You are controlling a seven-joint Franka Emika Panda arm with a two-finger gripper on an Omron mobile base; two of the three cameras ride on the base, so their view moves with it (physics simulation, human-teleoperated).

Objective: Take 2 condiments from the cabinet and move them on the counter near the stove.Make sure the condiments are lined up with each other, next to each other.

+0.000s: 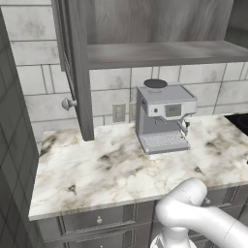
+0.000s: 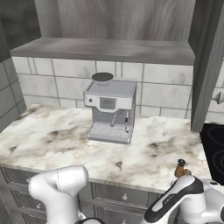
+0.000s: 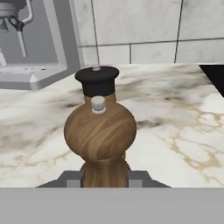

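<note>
My gripper (image 3: pixel 105 180) is shut on the lower body of a brown wooden condiment (image 3: pixel 100 131) with a round bulb and a small silver top. Its fingertips (image 3: pixel 75 179) press on both sides. Right behind it stands the second condiment, of which mainly the black cap (image 3: pixel 96 80) shows. Both are over the white marble counter (image 3: pixel 175 131), close to the black stove (image 3: pixel 214 76). From the right base camera, a brown shaker top (image 2: pixel 180 167) pokes up beside my wrist, near the counter's (image 2: pixel 52 135) front edge and left of the stove (image 2: pixel 214 148). The grey cabinet (image 1: pixel 160 53) hangs above with its door (image 1: pixel 77 72) open.
A silver espresso machine (image 1: pixel 162 118) (image 2: pixel 109 111) stands at the back of the counter (image 1: pixel 97 174), left of the condiments. The cabinet's second open door (image 2: pixel 210 65) hangs at the right above the stove side. Grey drawer fronts (image 1: pixel 97 220) run under the counter.
</note>
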